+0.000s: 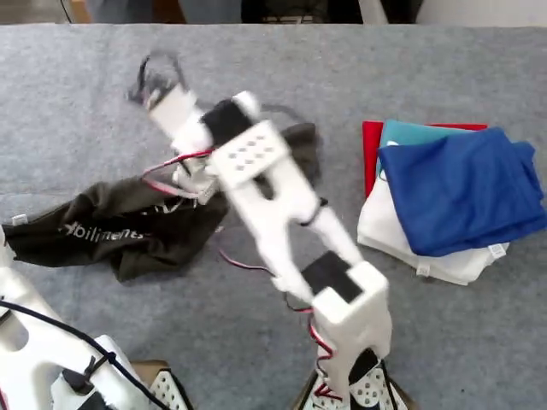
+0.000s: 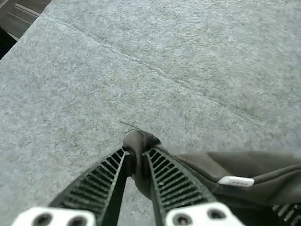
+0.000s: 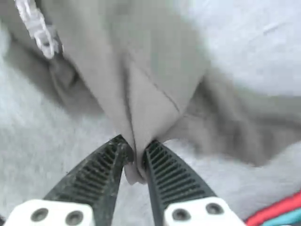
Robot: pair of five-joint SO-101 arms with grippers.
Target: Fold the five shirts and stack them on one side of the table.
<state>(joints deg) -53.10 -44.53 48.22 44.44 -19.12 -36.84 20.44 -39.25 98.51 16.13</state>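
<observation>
On desk [image 1: 427, 77], left pincer [image 2: 136, 151] and right pincer [image 3: 136, 146] both pinch black shirt [image 1: 120, 235]. Likely last fold; next, spread it flat.

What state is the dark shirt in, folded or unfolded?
Unfolded: the dark shirt lies crumpled in an uneven strip on the grey table.

The grey table cover [image 1: 444, 68] looks matt and felt-like, the dark shirt [image 1: 128, 235] at 9 o'clock soft matt cloth, the left gripper [image 2: 136, 154] ribbed black plastic.
</observation>
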